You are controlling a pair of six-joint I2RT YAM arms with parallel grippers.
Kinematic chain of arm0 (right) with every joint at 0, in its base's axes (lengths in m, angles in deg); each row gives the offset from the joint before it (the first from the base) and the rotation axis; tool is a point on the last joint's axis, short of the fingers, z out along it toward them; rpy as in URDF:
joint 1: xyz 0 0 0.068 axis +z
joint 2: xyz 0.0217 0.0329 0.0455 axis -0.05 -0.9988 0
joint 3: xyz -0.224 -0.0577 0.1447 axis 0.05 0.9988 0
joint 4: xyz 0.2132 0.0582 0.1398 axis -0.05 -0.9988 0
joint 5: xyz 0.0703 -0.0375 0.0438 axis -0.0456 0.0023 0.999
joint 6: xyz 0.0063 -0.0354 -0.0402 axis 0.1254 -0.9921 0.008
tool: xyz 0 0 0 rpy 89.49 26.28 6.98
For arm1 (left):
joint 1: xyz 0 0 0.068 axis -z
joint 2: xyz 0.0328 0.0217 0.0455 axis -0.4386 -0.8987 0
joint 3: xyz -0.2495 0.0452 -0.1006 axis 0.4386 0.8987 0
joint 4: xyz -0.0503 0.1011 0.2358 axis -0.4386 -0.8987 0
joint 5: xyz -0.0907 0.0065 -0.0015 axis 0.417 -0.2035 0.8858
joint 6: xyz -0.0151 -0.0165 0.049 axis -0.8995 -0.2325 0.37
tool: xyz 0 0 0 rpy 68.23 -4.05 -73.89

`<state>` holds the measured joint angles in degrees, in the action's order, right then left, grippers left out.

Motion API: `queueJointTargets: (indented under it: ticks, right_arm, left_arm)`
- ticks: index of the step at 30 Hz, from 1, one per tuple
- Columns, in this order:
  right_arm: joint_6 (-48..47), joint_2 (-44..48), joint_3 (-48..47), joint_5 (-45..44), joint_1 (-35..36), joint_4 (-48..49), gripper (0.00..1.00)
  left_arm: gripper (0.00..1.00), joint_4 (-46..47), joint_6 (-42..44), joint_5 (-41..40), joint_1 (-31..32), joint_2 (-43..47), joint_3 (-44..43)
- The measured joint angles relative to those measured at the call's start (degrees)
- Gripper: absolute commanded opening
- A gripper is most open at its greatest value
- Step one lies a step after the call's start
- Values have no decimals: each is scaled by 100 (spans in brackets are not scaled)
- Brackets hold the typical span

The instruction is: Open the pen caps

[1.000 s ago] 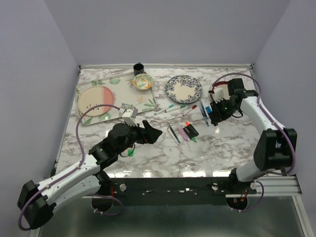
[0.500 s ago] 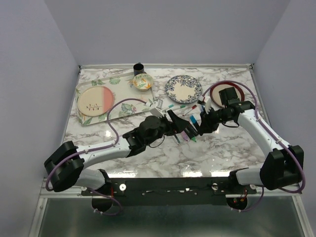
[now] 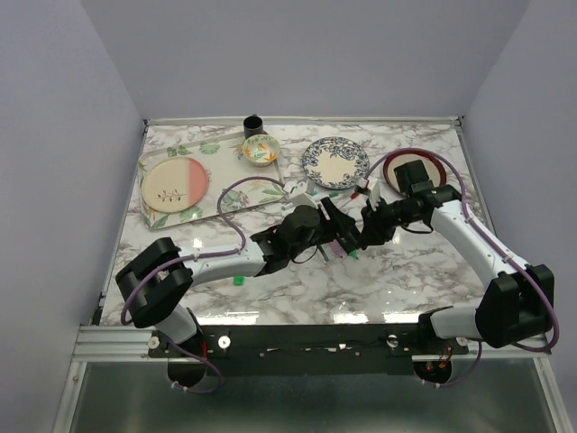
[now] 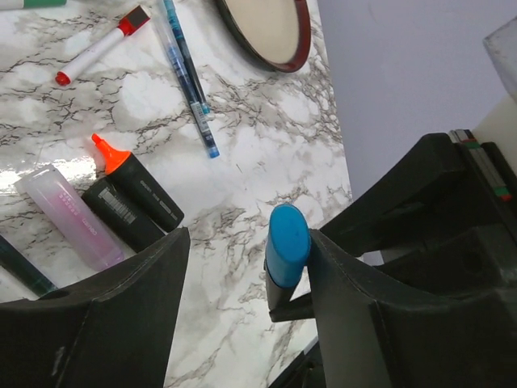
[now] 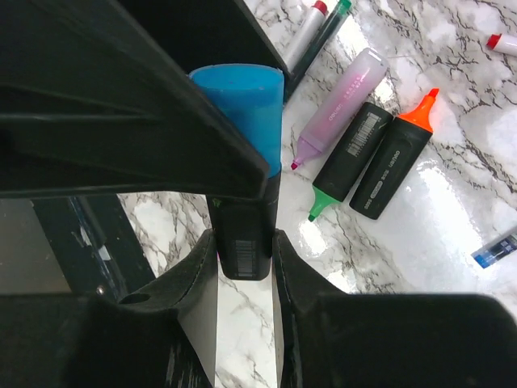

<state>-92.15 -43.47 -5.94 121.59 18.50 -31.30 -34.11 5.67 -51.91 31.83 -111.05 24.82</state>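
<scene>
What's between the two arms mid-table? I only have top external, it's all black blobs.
Observer: Right wrist view: the right jaws grip a black highlighter by its barrel, and its blue cap is on.
Operator: Left jaws on the cap?
Observer: Left wrist view: they flank it. One side is close against the cap, with a clear gap on the other. Not clamped.
Operator: Others on the table uncapped?
Observer: Right wrist view: the orange highlighter and green highlighter lie side by side with bare tips.
</scene>
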Motion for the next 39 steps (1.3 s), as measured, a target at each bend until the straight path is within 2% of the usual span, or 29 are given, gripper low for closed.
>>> queueJointTargets:
  ticks: [1,3,7,8,9,12,18,27,32,39]
  right_arm:
    - [0,0,0,0,20,15,1]
    - [2,0,0,-15,55,37,1]
    - [9,0,48,-70,153,107,1]
    - [9,0,55,-103,175,144,1]
    - [9,0,70,-133,221,162,1]
    - [9,-4,118,-236,313,267,1]
    - [7,-13,133,-321,468,490,1]
    - [83,-116,101,98,1130,1460,0]
    - [42,-262,232,-448,1075,804,1]
    - [83,-343,262,-850,1093,619,1]
  left_arm:
    - [55,-13,2,-4,0,-44,-26]
    - [53,-31,-37,-24,0,-160,-83]
    - [36,-33,-94,-96,4,-214,-133]
    - [30,-33,-101,-116,4,-214,-133]
    - [19,-31,-116,-138,4,-216,-136]
    - [0,17,-181,-229,37,-214,-138]
    - [0,15,-291,-463,44,-31,26]
    - [0,304,-1139,-444,-470,1641,1606]
    - [0,-24,-1233,-1187,-1512,2603,2354]
    - [0,-487,-1097,-1198,-1731,3047,2688]
